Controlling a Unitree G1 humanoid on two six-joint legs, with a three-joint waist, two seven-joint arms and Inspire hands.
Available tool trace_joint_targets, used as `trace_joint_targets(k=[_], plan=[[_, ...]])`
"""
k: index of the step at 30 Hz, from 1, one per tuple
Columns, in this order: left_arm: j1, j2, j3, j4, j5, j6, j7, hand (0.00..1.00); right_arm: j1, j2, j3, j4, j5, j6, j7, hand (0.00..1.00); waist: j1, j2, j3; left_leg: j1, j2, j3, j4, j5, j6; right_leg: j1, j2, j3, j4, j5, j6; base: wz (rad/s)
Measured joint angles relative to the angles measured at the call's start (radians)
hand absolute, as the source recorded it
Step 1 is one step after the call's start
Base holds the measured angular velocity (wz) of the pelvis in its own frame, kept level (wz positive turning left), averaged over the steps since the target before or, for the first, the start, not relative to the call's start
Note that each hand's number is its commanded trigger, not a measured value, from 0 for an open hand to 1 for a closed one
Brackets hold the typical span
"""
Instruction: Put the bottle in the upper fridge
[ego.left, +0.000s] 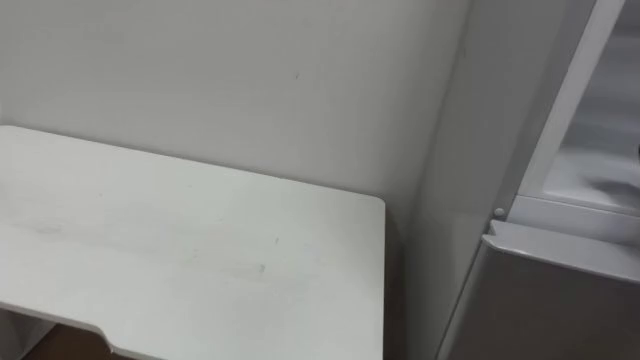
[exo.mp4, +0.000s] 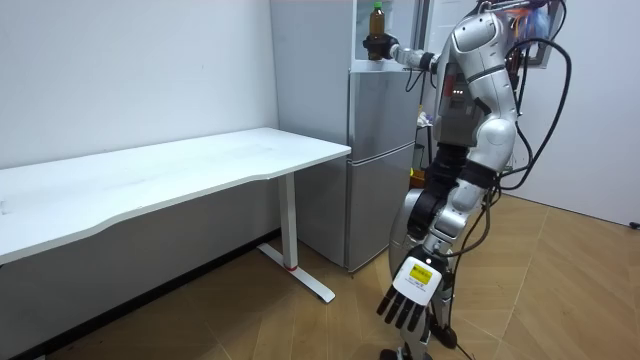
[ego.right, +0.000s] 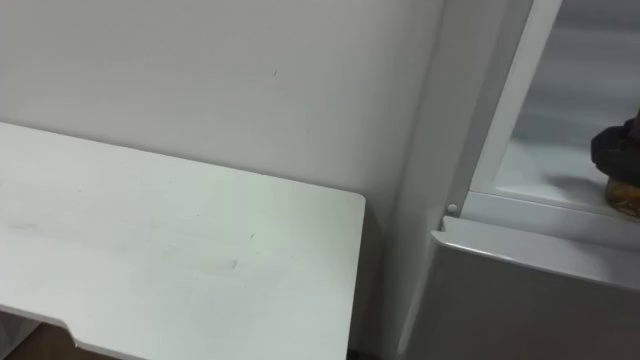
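Gripping bottle (exo.mp4: 377, 18), right robot hand (exo.mp4: 379, 46), apparently inside fridge (exo.mp4: 382, 170)

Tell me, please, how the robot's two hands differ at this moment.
Height: the right hand is up at the open upper compartment of the fridge, while the left hand hangs low at the robot's side.
Load: the right hand grips the bottle; the left hand holds nothing.
Fingers: the right hand's are curled round the bottle, the left hand's hang relaxed.
Both hands have dark fingers.
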Motion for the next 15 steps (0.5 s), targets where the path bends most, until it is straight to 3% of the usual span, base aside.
trace_joint_targets(k=[6, 15], plan=[[0.000, 0.000, 0.000, -0.030, 0.000, 0.005, 0.001, 0.00, -0.021, 0.000, 0.000, 0.017, 0.011, 0.004, -0.010, 1.00, 0.045, -0.009, 0.0052, -0.015, -0.002, -0.015, 0.011, 0.000, 0.000, 0.000, 0.000, -0.007, -0.004, 0.000, 0.000, 0.07], [0.003, 0.000, 0.001, -0.046, -0.007, 0.009, 0.000, 0.00, -0.055, 0.000, 0.023, 0.032, 0.011, 0.004, -0.010, 1.00, 0.049, -0.006, 0.0126, -0.046, -0.003, -0.054, 0.030, 0.001, -0.002, -0.001, 0.002, -0.048, -0.005, 0.000, 0.000, 0.14]])
